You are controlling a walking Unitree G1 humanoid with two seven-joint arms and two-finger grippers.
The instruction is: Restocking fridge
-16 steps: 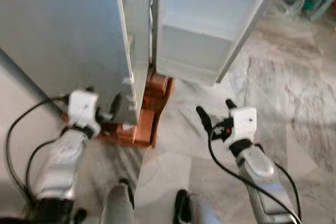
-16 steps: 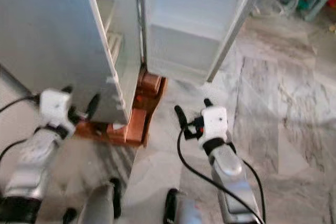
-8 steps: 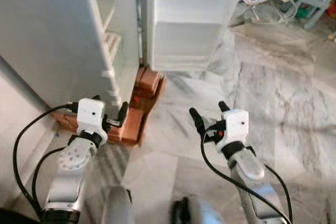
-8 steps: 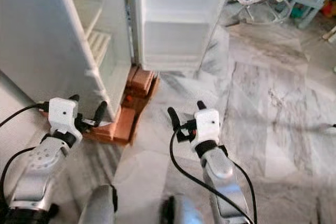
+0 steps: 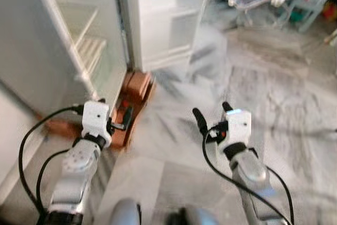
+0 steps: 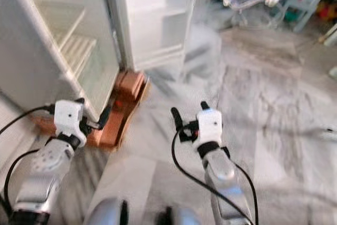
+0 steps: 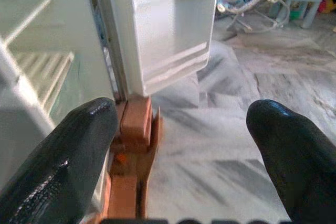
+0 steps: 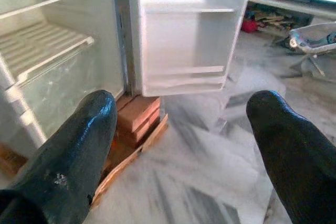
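The tall white fridge [image 6: 63, 51] stands open on a wooden pallet and bricks [image 6: 118, 111], its white door [image 8: 184, 30] swung wide and the wire shelves [image 8: 42, 40] and door racks bare as far as I can see. The left gripper [image 5: 113, 122] and right gripper [image 5: 213, 117] hang over the marble floor [image 6: 263, 109], jaws spread and holding nothing. Judging by that, the restocking has barely begun: goods need fetching first.
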